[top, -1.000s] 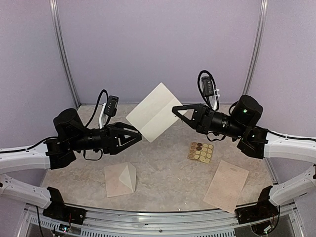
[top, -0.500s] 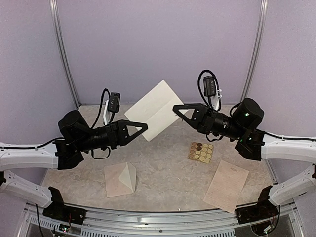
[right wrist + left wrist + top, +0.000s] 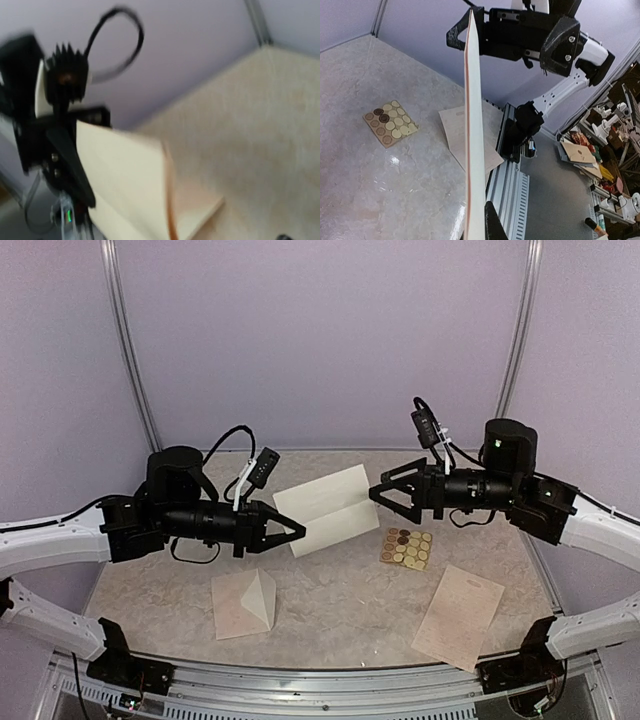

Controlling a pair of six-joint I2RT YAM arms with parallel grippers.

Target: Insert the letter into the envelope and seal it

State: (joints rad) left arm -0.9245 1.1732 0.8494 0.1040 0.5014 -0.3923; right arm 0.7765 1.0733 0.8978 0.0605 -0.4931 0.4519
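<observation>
Pinching the lower left corner of a folded cream letter [image 3: 325, 508], the left claw [image 3: 297, 532] is closed tight and holds it in the air at the centre of the overhead view. The letter's long axis runs across the frame, rising slightly toward the right, with a crease along its length. The right claw [image 3: 381, 491] is spread wide just beside the letter's right end; whether it touches the paper cannot be told. From the left wrist the letter appears edge-on, a thin upright line. The envelope [image 3: 243, 606] lies on the table [image 3: 340, 610] at lower left of centre, well apart from the letter, its triangular flap showing. A sticker sheet [image 3: 406, 548] and a handwritten sheet [image 3: 458, 615] lie at lower right.
</observation>
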